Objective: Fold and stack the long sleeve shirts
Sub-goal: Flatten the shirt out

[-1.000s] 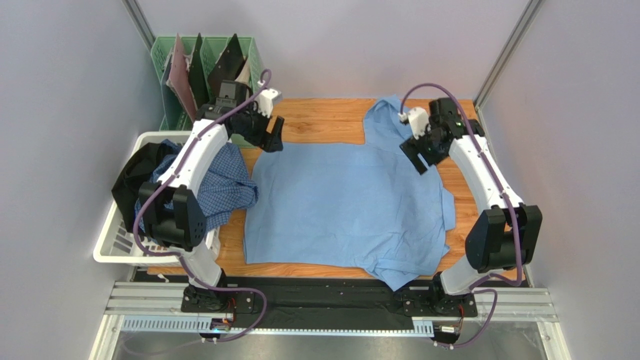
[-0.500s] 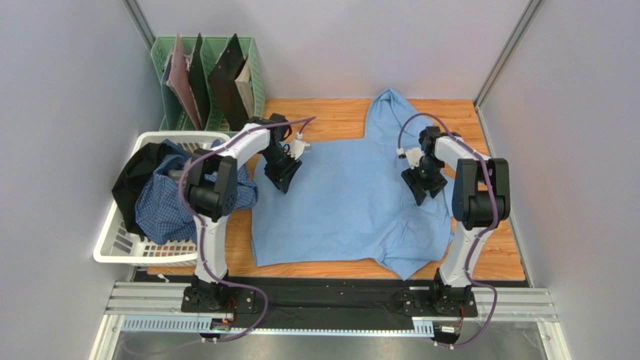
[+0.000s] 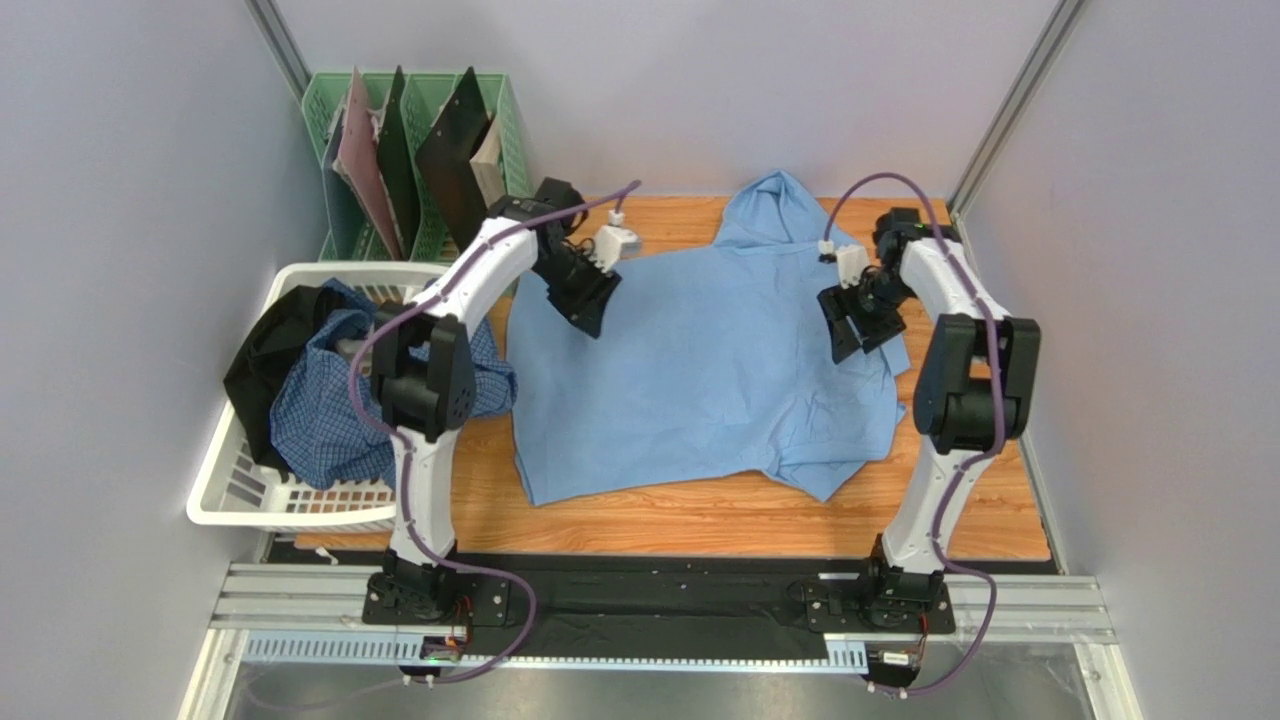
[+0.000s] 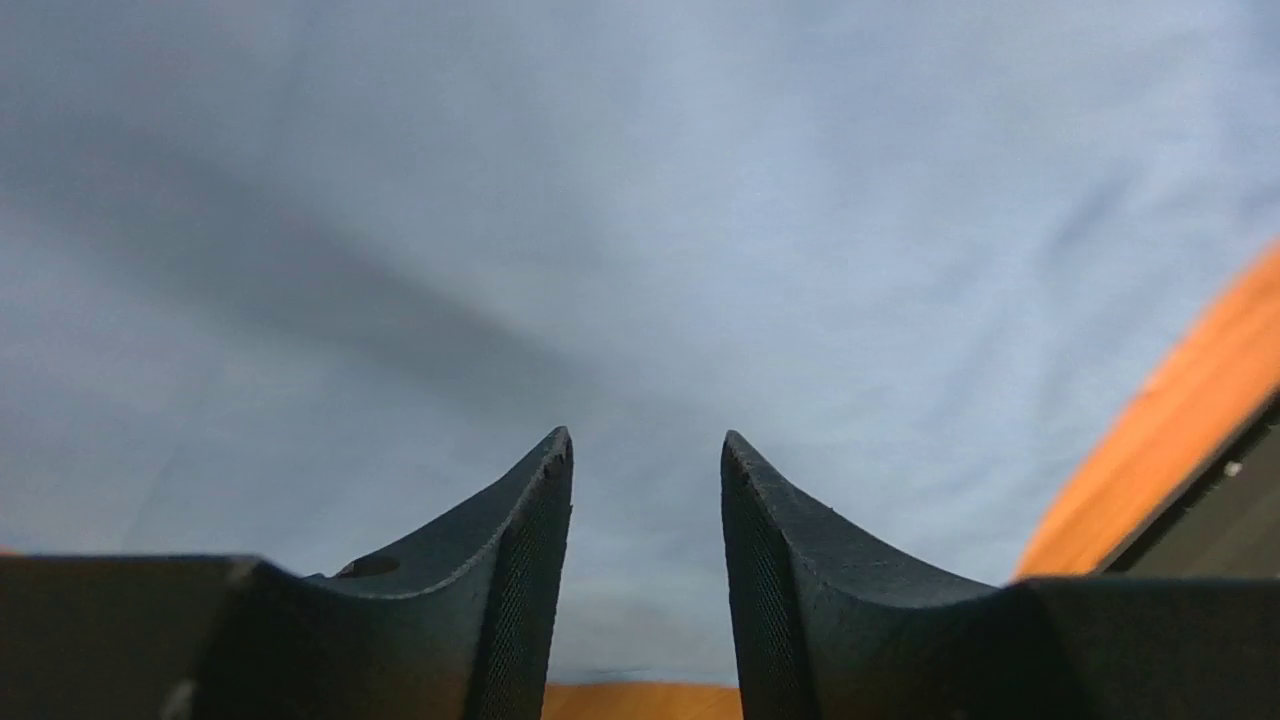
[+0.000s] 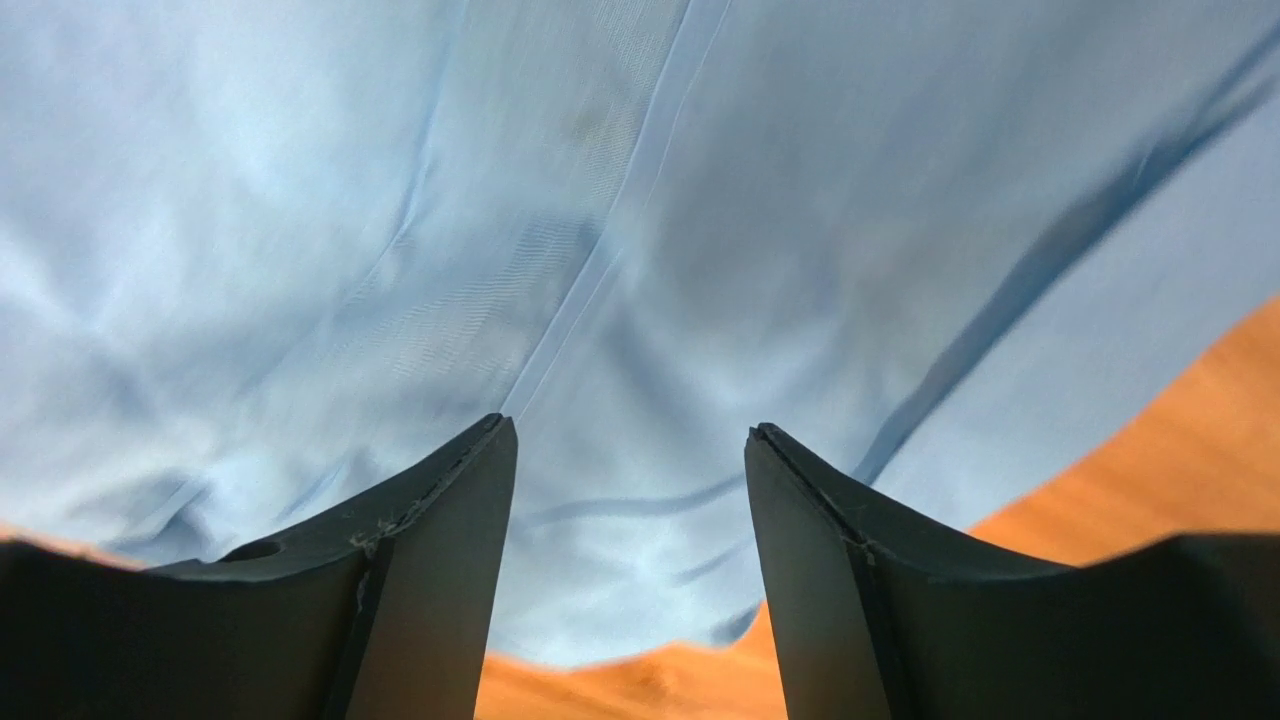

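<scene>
The plain light blue long sleeve shirt lies spread flat on the wooden table, collar toward the right edge. My left gripper hovers at its far left corner and my right gripper at its far right shoulder. In the left wrist view the jaws stand partly apart over smooth blue cloth, with nothing pinched between them. The right wrist view shows the same: open jaws over wrinkled cloth and a seam. The blue-and-white checked shirt lies bunched in the basket.
A white laundry basket sits at the left table edge, holding the checked shirt and a black garment. A green rack with dark boards stands at the far left. Bare wood shows along the near edge.
Both grippers dropped onto the blue shirt with jaws narrowed, then moved toward the far edge. The shirt slid away with them, baring more wood at the near edge.
</scene>
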Controlling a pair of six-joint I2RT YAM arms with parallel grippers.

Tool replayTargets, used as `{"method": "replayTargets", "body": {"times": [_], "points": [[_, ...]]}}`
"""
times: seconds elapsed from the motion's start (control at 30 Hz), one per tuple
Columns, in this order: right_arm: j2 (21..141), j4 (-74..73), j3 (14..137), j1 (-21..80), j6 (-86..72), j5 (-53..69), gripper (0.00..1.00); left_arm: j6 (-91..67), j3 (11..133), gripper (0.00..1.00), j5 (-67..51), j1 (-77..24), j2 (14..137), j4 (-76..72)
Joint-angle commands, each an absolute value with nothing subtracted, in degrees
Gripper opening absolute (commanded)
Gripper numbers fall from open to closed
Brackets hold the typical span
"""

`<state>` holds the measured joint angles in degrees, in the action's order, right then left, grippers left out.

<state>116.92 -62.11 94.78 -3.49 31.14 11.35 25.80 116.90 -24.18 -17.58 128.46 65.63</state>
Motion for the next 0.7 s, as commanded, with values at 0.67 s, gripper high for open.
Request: {"method": "replayTargets", "body": {"times": [0.67], "points": [[120.2, -68.5, 93.6, -13.4, 23.2, 27.9, 0.44, 37.7, 97.9, 0.62, -25.1, -70.1, 122.9, 21.1]]}}
